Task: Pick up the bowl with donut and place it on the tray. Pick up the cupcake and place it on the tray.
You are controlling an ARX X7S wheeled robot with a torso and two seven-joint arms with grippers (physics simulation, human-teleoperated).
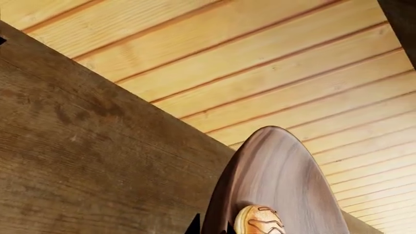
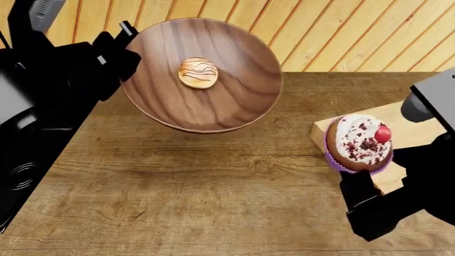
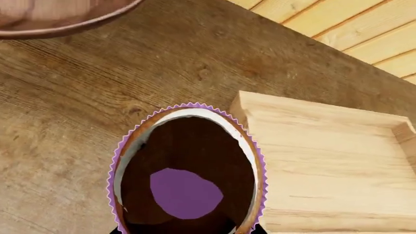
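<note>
My left gripper [image 2: 125,49] is shut on the rim of the dark wooden bowl [image 2: 202,74] and holds it tilted above the table's far left. The donut [image 2: 197,72] lies inside it. In the left wrist view the bowl [image 1: 279,180] is edge-on, with the donut [image 1: 260,222] near my left gripper [image 1: 211,228]. My right gripper [image 2: 357,180] is shut on the cupcake [image 2: 359,143] and holds it above the tray's [image 2: 398,120] far left corner. In the right wrist view the cupcake's [image 3: 188,180] underside hides my right gripper [image 3: 188,231], beside the tray [image 3: 325,161].
The brown wooden table [image 2: 213,186] spreads below both arms. A pale plank wall [image 2: 341,32] runs behind it. A black body [image 2: 18,176] fills the left edge of the head view. My right arm hides part of the tray.
</note>
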